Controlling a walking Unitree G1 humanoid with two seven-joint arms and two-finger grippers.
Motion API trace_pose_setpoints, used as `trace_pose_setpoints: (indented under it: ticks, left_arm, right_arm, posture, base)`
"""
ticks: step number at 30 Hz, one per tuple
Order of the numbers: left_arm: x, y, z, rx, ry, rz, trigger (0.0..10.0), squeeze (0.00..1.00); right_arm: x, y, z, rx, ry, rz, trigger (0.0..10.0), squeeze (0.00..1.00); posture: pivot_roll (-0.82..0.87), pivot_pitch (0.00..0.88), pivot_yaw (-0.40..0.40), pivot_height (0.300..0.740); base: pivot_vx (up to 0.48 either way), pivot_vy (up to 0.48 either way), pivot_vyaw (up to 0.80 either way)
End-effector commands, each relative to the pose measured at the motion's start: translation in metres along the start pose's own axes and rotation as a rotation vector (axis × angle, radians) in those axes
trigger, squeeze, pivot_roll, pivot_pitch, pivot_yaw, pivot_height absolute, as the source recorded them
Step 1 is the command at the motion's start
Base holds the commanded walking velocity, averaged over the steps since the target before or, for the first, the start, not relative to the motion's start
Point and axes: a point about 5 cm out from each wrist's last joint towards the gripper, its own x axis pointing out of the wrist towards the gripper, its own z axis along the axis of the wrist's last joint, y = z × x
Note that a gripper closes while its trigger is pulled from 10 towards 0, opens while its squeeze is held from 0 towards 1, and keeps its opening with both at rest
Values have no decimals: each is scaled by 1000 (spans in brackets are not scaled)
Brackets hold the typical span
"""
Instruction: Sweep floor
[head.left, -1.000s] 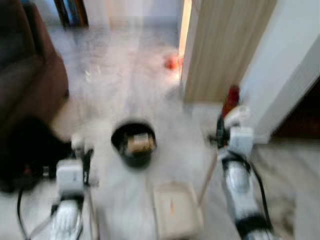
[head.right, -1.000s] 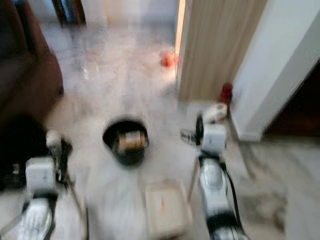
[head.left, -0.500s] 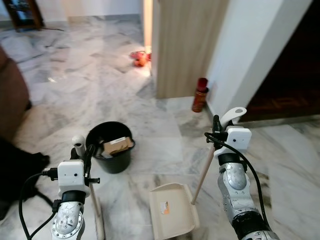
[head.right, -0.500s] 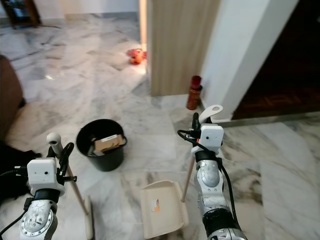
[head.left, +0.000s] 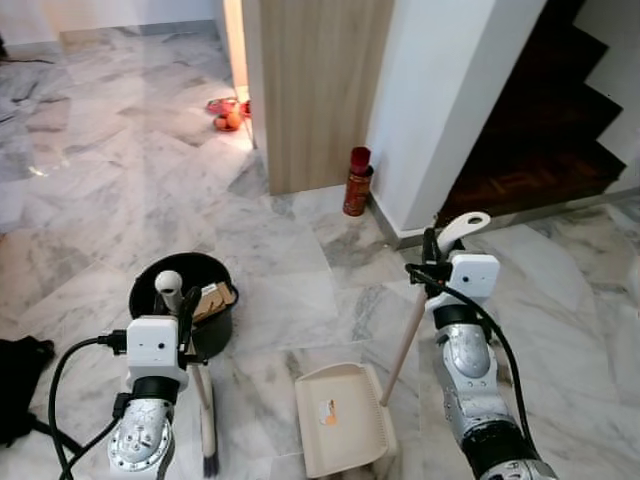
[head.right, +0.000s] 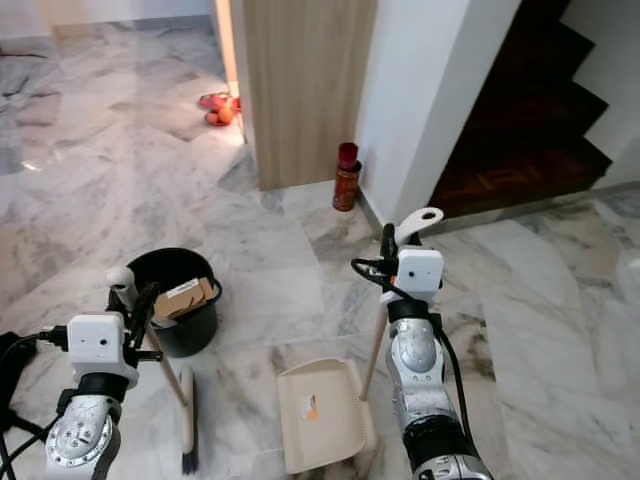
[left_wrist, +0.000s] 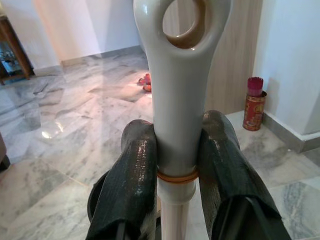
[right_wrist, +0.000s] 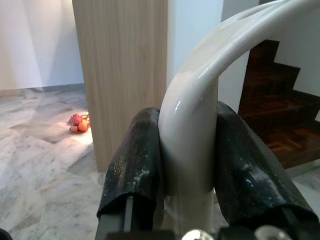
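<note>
My left gripper is shut on the white-topped broom handle, its black fingers pressing both sides. The broom stands upright with its head on the marble floor. My right gripper is shut on the curved white grip of the long-handled cream dustpan, whose wooden stick slants down to the pan. The pan rests on the floor between my arms. A black bucket with cardboard inside stands just beyond the left gripper.
A red can stands by the base of a white pillar beside a wooden panel. Dark wooden stairs rise at the right. Small red and orange items lie far off. A black object lies at the lower left.
The camera has swung to the right and sharpened: the brown sofa has left the picture and the stairs have come in. Both grippers keep the same hold on broom and dustpan.
</note>
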Motion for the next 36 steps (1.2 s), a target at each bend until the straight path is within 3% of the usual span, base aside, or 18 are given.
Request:
trace_pose_setpoints:
  ticks: [1,19,36]
  left_arm:
    - [1,0,6,9,-36,-11,10000,0]
    - [1,0,6,46,-34,-3,10000,0]
    - [2,0,6,49,-34,10,10000,0]
  right_arm:
    - [4,2,5,2,-30,5,10000,0]
    - [4,-1,5,-10,-24,1,10000,0]
    - [2,-2,4,-11,-18,-2,10000,0]
  posture:
    - [52,43,-19,740]
    - [50,66,-25,740]
    - [49,78,-27,740]
  base:
    - [0,0,-800]
    - [0,0,-800]
    - [0,-218,-800]
